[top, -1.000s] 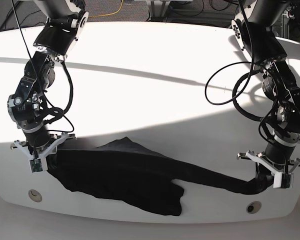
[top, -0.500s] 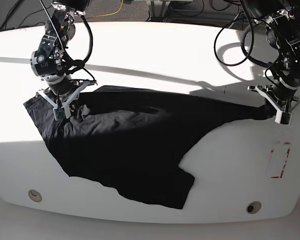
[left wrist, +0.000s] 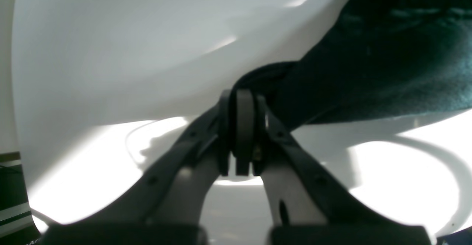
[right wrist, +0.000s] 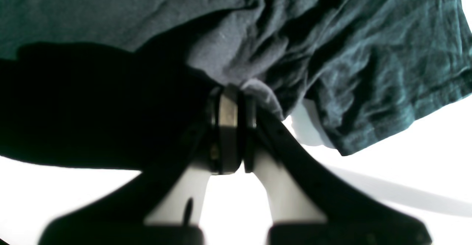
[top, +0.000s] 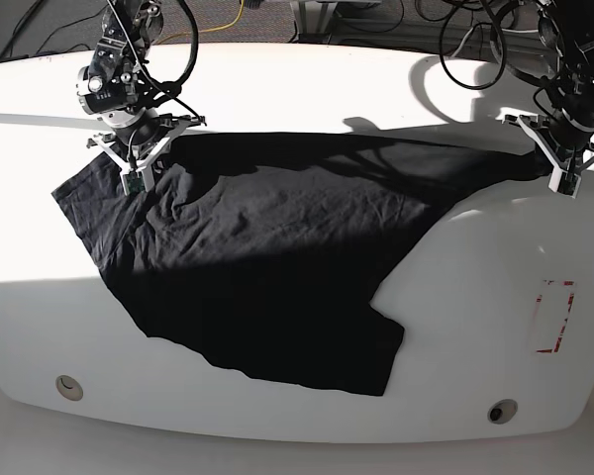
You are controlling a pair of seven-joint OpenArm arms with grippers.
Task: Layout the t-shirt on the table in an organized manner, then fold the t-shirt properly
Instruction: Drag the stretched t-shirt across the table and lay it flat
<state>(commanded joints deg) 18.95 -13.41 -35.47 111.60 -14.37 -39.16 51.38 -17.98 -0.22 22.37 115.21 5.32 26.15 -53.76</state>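
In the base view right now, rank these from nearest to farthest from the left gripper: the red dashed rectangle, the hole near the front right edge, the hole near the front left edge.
From the left gripper, at the view's far right:
1. The red dashed rectangle, just in front of it on the right.
2. The right hole, at the front edge, right side.
3. The left hole, across the table at the front left.

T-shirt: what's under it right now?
Only the white table shows around the t-shirt, which lies spread on it. The red dashed mark and both holes sit clear of the cloth. Anything beneath the fabric is covered. Both grippers, left and right, pinch its far edge.
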